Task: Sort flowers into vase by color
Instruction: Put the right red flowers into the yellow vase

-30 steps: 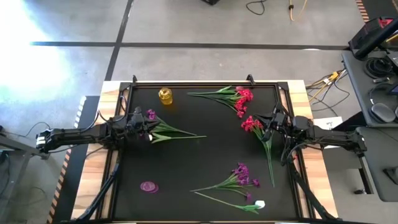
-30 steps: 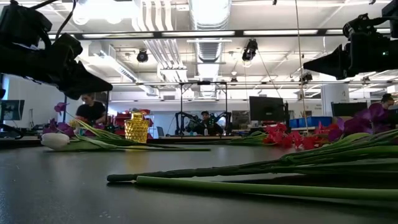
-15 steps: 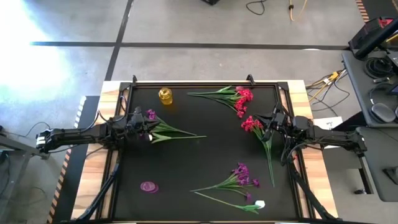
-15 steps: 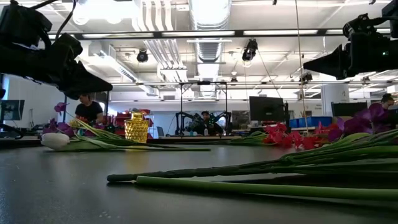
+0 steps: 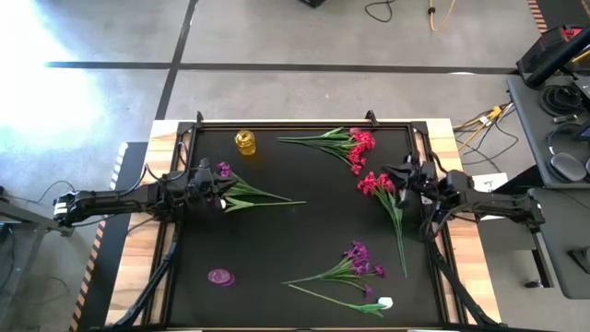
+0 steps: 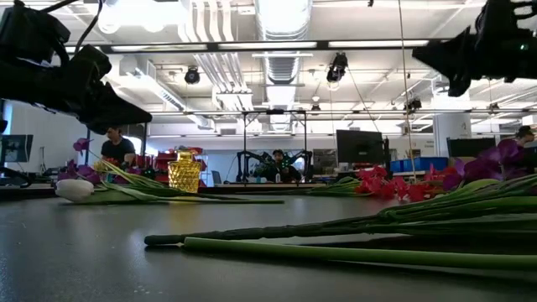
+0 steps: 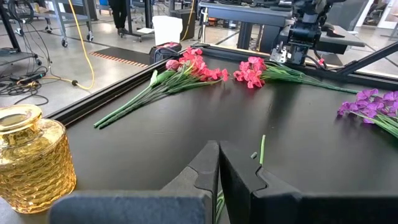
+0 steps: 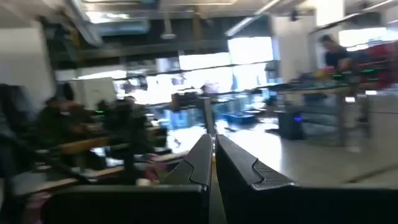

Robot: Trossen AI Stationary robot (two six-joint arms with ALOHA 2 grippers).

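Right pincer [image 5: 392, 177] closed and empty, beside red-pink flowers [image 5: 372, 183]; left pincer [image 5: 214, 191] closed by a purple sprig [image 5: 241, 191].
Remaining sprigs, yellow vase [image 5: 244, 142] lie on the black desk [image 5: 304, 240].

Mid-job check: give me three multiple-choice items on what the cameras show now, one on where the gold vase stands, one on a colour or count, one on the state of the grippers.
1. Where does the gold vase stand on the black mat?
A. far left corner
B. near right corner
C. dead centre

2. What colour is the single bud at the near edge?
A. yellow
B. white
C. blue

3. How are the left gripper and right gripper?
A. both wide open
B. both shut
C. each gripping the vase

Answers:
1 A, the high view shows the vase alone near the far left corner.
2 B, the bud by the purple sprig is white.
3 B, in each wrist view the fingers meet, with nothing visible between them.
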